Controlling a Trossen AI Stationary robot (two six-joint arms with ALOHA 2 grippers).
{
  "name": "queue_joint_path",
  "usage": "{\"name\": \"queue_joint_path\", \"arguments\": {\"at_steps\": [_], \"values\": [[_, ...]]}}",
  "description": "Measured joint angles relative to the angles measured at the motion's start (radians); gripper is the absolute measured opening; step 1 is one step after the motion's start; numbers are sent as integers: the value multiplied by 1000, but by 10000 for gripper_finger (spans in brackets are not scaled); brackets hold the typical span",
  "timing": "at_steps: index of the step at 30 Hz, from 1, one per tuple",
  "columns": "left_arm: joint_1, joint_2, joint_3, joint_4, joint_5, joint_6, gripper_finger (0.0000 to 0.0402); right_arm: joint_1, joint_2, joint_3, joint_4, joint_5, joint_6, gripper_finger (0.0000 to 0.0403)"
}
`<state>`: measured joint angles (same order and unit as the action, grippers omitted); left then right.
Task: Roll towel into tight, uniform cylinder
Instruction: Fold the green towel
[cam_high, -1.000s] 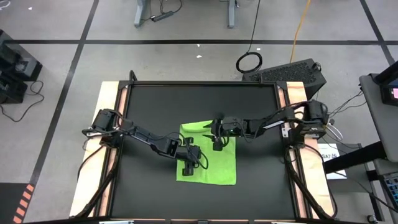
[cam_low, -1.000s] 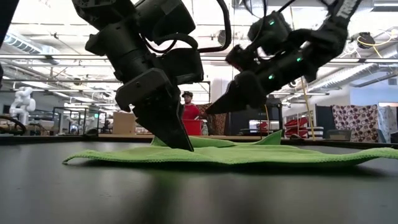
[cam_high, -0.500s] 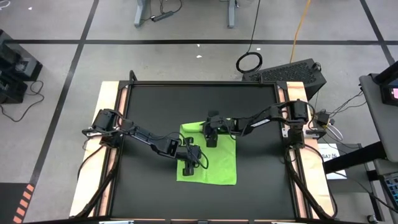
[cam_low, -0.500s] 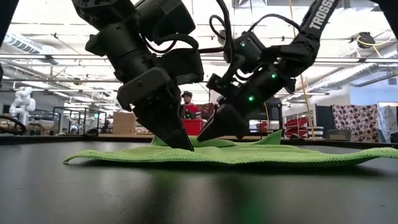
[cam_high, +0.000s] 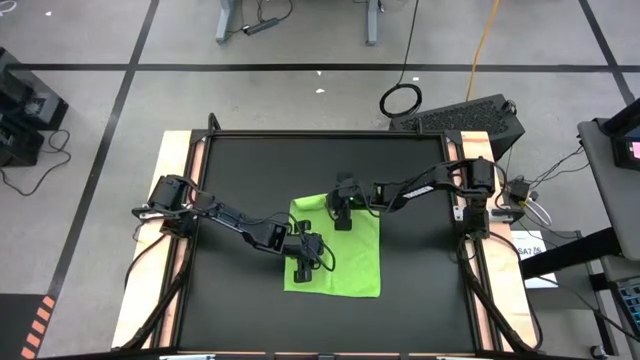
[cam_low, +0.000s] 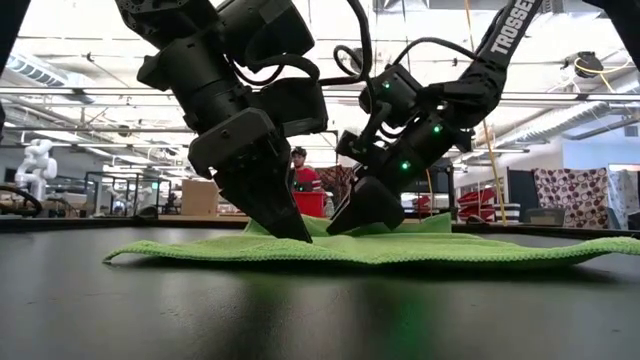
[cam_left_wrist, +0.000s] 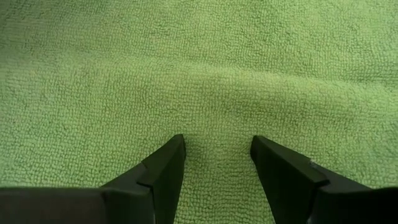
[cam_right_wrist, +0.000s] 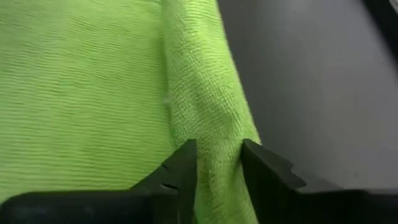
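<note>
Towel (cam_high: 335, 250) lies mid-frame on the black mat (cam_high: 240, 170); left gripper (cam_left_wrist: 217, 155) presses it spread apart, right gripper (cam_right_wrist: 217, 163) pinches its folded upper edge

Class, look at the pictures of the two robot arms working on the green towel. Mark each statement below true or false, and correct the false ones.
1. The towel lies on a black mat. True.
2. The right pincer has a folded edge of the towel between its fingers. True.
3. The towel is already rolled into a tight cylinder. False: it is still mostly spread flat, with only its far edge folded over.
4. The left pincer is lifted high above the table. False: its open fingers are pressed down on the flat cloth.
5. A red towel lies beside the green one. False: the green towel is the only cloth on the mat.
</note>
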<state>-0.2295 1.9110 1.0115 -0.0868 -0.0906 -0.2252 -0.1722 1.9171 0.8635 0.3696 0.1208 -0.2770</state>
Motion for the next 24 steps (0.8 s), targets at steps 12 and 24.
{"name": "queue_joint_path", "arguments": {"at_steps": [12, 24], "values": [[-3, 1, -1, -13, -3, -6, 198, -127, -34, 102, -112, 222, 8, 38], [-5, 1, 0, -23, 2, -7, 198, -142, -104, 114, -201, 50, -5, 169]]}}
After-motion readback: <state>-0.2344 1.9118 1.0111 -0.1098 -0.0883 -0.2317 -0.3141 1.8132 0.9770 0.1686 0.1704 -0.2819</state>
